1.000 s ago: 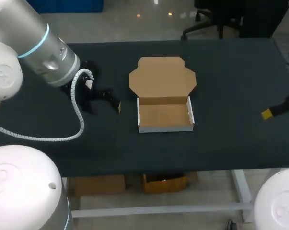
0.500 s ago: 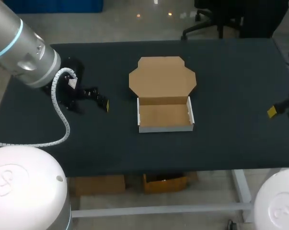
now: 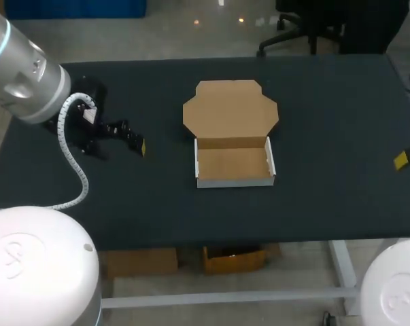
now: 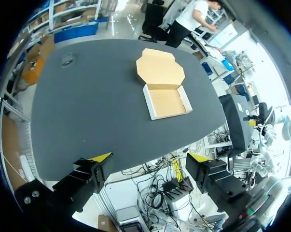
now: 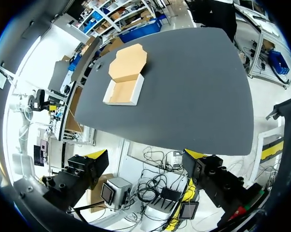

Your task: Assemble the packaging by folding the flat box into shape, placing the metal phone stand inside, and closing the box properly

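The box (image 3: 233, 161) sits mid-table with its tray walls already up. Its lid (image 3: 230, 112) lies open and flat on the far side. The metal phone stand shows in no view. Loading looks to be the next step: the stand should go down flat inside the walls, then the lid swings nearward with its flaps tucked in. The left gripper (image 4: 150, 157) hovers well left of the box, the right gripper (image 5: 145, 154) at the right edge of the table (image 3: 327, 122). Both gape wide and hold nothing. Only the tray's upright walls are likely to hinder.
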### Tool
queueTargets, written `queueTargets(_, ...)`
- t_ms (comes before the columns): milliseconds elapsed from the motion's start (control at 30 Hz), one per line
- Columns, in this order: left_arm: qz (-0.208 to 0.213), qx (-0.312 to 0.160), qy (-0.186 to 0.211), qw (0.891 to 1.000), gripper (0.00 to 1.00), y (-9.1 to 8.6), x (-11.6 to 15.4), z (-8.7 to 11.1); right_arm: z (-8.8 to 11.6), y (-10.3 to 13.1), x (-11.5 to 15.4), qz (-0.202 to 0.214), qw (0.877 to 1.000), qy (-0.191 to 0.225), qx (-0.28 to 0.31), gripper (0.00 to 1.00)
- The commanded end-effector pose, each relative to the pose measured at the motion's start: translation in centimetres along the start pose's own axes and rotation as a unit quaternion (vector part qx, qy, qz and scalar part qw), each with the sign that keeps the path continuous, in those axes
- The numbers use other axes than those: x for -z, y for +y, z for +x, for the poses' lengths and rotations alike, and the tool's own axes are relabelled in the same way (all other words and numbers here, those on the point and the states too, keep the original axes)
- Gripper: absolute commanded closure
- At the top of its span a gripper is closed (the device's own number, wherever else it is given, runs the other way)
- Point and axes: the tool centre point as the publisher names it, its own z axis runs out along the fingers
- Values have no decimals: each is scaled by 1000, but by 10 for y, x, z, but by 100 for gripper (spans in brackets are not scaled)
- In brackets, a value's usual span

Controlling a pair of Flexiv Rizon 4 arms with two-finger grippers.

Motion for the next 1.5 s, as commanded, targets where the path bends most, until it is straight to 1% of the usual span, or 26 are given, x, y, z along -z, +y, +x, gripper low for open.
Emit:
queueTargets(33,-2,1,-8,1000,0,2,5,4,3,-8,6,-5,1000,6,-13,0)
queueTargets(367,-3,3,-8,1000,0,7,4,3,4,-14,6,-6,1000,22,-19,0)
queueTargets(667,-2,7,-14,1000,0,9,6,4,3,-16,8,-9,999,25,-28,0)
queueTargets(1033,-8,19,-24,999,0,6,0,-3,2,-13,3,2,999,29,-34,0)
queueTargets(1333,-15,29,-37,999,0,1,-8,-10,2,-13,3,2,999,29,-34,0)
queueTargets(1500,-17,39,-53,998,0,-2,-15,-13,2,-13,3,2,999,29,-34,0)
